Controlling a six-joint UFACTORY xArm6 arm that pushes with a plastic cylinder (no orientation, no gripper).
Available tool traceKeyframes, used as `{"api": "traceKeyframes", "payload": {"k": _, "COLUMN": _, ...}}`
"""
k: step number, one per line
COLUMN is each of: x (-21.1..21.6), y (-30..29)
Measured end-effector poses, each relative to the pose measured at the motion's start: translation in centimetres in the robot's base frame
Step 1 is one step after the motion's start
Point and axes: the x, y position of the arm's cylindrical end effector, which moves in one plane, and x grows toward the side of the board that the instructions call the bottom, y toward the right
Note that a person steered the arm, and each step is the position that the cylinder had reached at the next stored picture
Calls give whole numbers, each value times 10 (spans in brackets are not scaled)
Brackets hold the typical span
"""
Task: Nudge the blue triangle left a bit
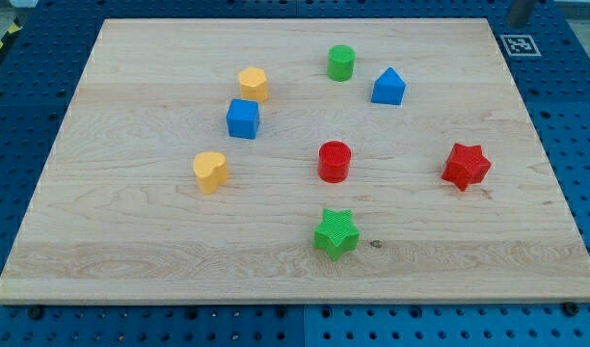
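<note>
Blue triangle (388, 87) sits upper right of centre on surface (131, 251), just right of green cylinder (341, 63). Tip visible at top right of view; rig has no jaws, so you have no open or closed state to read. Risk as you judge it: push left too long, triangle meets green cylinder and shoves it. Off-centre contact on slanted face likely spins triangle rather than slides it. Red cylinder (334, 161) sits below, well apart, unlikely trouble.

- The blue triangle (388, 87), a small ridged prism, sits flat on the wooden board (131, 241).
- It lies toward the view's top, right of centre.
</note>
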Motion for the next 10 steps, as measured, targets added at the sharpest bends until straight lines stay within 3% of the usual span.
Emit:
{"api": "traceKeyframes", "payload": {"k": 3, "x": -2, "y": 1}}
{"api": "traceKeyframes", "payload": {"k": 5, "x": 9, "y": -77}}
{"api": "traceKeyframes", "payload": {"k": 7, "x": 9, "y": -77}}
{"api": "traceKeyframes", "payload": {"k": 8, "x": 20, "y": -79}}
{"api": "traceKeyframes", "payload": {"k": 10, "x": 81, "y": -106}}
